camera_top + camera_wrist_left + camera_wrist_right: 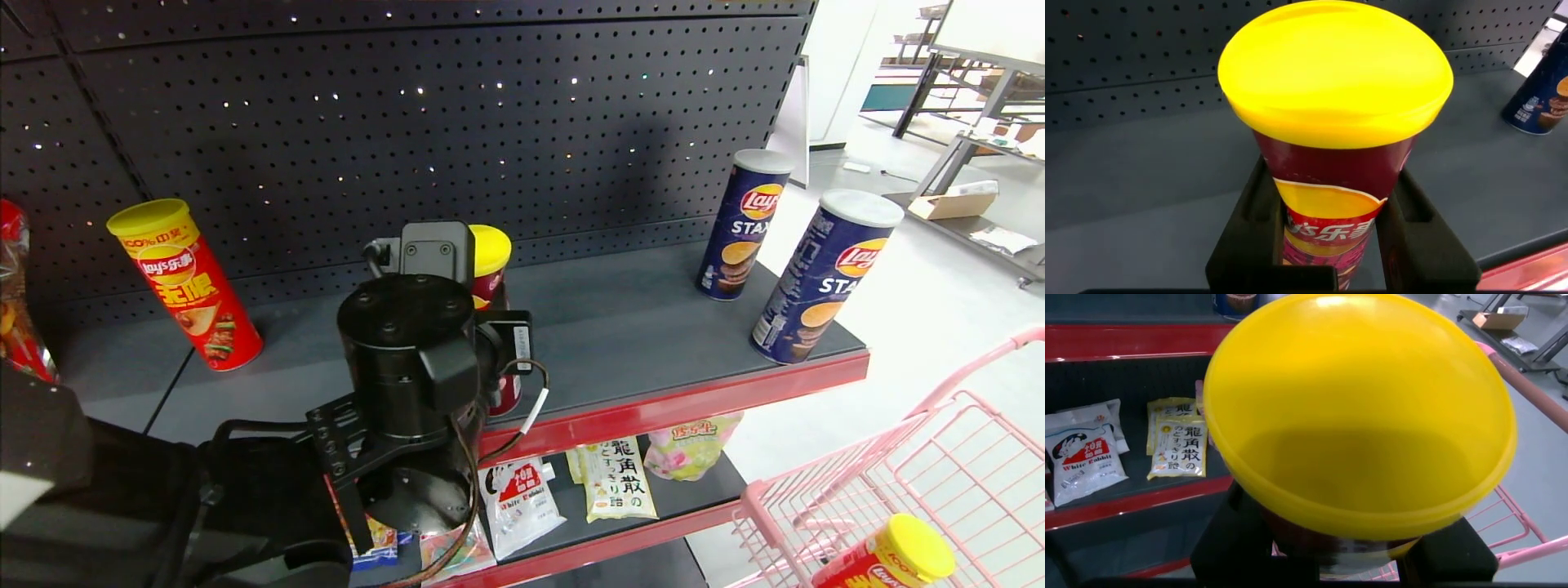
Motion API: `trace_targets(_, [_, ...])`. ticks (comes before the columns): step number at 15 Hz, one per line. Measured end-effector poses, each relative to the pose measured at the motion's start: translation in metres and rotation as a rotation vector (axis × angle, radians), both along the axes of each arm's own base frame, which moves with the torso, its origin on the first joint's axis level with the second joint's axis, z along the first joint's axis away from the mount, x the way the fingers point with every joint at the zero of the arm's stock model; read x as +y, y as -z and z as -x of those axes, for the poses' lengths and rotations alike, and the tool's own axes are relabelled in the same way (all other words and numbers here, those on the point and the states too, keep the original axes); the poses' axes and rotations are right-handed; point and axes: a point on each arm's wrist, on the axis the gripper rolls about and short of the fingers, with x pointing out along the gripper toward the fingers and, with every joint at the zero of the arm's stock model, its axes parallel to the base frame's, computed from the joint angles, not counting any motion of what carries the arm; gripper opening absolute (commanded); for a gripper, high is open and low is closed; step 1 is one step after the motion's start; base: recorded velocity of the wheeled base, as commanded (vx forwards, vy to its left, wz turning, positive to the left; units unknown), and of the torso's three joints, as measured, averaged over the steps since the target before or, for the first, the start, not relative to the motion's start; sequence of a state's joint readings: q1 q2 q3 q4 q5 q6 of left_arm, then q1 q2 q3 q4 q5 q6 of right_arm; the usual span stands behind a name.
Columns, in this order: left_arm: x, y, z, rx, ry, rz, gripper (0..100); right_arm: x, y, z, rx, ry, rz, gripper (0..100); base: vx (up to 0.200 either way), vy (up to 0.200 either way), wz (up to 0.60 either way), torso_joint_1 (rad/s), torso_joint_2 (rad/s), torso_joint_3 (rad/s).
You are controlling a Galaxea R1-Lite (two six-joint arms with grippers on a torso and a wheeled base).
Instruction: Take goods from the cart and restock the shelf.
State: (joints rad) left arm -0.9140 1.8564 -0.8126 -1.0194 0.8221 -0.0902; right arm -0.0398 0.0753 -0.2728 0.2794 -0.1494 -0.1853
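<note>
As the left claw (pixel 1331 219) clamps one can (pixel 1335 73), the cart (pixel 971 373) holds another can (pixel 894 557).

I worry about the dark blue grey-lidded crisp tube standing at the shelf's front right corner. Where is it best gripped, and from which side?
Grip the dark blue tube probably around the middle of its round body, fingers on its two sides, coming from the open front of the shelf. It stands upright, the perforated back panel closes the rear, and the second blue tube stands behind it.
</note>
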Motion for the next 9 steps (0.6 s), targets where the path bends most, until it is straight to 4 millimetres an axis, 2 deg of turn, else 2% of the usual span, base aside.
trace_targets(9, [-0.0038,0.0034,-0.0024,0.004,0.0,-0.007,0,-0.0002,-0.0007,0.0003,-0.005,0.008,-0.001,0,0.0,0.0,0.0,0.0,0.0,0.0])
